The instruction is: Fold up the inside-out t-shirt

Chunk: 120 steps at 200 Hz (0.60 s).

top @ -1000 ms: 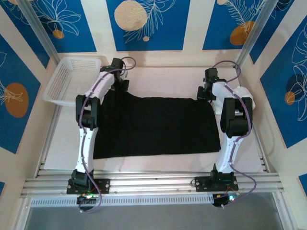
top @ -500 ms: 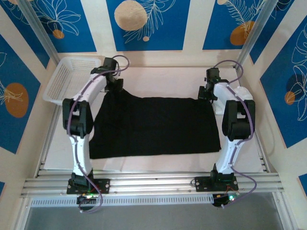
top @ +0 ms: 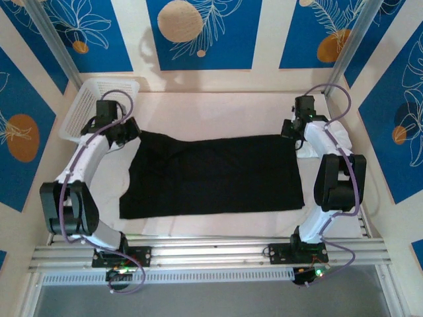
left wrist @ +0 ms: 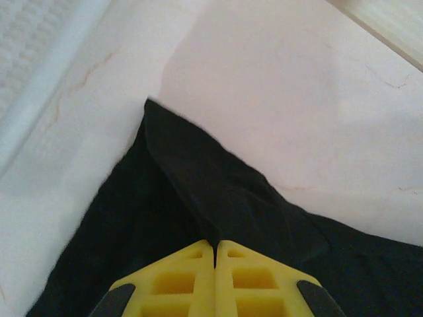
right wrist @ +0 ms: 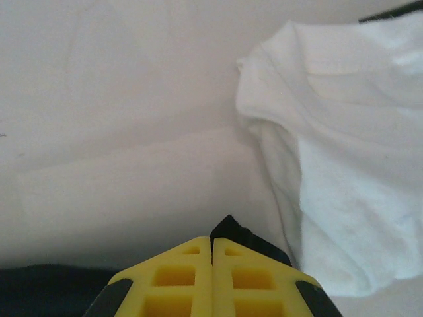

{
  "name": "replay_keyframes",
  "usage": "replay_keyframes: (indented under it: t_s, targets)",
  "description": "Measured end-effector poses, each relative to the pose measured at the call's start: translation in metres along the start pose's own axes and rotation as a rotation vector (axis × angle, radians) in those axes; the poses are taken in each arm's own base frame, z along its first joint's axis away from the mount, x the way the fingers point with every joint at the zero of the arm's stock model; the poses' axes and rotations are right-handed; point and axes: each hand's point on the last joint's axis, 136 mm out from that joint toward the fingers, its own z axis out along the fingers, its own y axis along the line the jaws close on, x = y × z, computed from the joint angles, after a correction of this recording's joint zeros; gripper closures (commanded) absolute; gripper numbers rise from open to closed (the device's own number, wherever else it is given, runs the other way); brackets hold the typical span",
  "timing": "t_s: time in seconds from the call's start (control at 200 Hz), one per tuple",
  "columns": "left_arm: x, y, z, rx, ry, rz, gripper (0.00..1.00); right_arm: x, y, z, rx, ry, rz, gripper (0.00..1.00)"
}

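Arms flank the shirt (top: 211, 175), which lies spread, plain black side up, its far edge held up off the bench (top: 211, 109). The left arm (top: 86, 158) bows wide outside the shirt's left edge, its elbow low and its wrist reaching to the far-left corner. There the left jaws are clenched on a ridge of black cloth. The right arm (top: 330, 165) stands folded beside the shirt's right edge. The right jaws pinch the far-right corner, just beside a white garment (right wrist: 330, 165).
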Motion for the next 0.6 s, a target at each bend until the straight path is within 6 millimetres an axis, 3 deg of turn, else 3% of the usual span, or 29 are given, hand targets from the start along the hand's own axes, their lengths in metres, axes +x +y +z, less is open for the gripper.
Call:
replay_keyframes:
  t_s: [0.155,0.44,0.6]
  targets:
    - [0.019,-0.005,-0.02,0.067,0.016,-0.054,1.0,0.008,-0.007,-0.003,0.02,0.006,0.005,1.0]
    - [0.023,-0.023,-0.072,0.153,-0.031,-0.058,1.0,0.028,-0.019,-0.027,0.061,0.004,0.013,1.0]
    - [0.037,-0.026,-0.084,0.179,-0.004,-0.061,1.0,0.044,-0.026,-0.031,0.078,0.029,0.035,1.0]
